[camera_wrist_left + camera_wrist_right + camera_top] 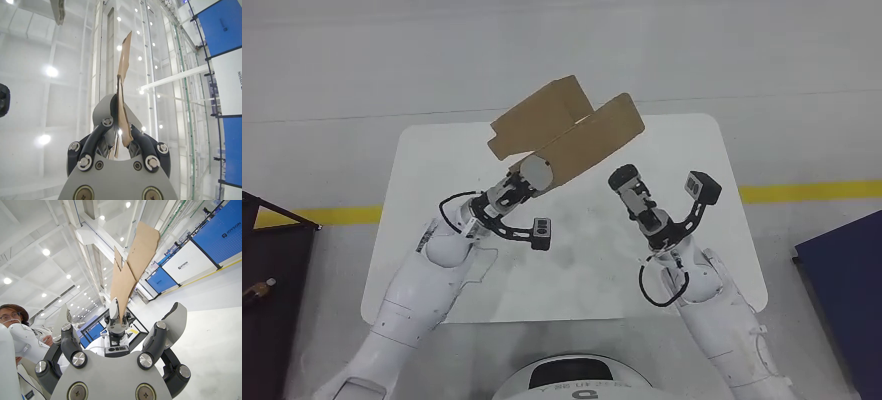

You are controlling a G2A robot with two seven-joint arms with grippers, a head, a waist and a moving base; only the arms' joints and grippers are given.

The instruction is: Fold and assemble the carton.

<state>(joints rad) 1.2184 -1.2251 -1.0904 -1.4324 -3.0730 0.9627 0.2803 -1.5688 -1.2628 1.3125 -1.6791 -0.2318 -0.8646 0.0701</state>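
On my top view the carton is a flat brown cardboard blank, not yet folded into a box. It is held up in the air over the far half of the white table, in the upper middle of the frame. It shows as two long panels lying side by side, slanting from lower left to upper right, with a slit between them at the upper end.

My left gripper has the carton by its lower left end, just left of the frame's centre. On the left wrist view I see its fingers pressed together on the cardboard, and the carton runs edge-on out of the pinch.

My right gripper sits just right of centre in the top view, close under the carton's lower right edge in the picture but apart from it. On the right wrist view its two fingers are spread wide. Between them, farther off, I see the left gripper pinching the carton, whose panels fan out beyond the pinch.

Around the table in the top view, a yellow line runs across the floor at mid height on the right, a dark blue surface takes the lower right corner, and a dark stand sits at the left edge
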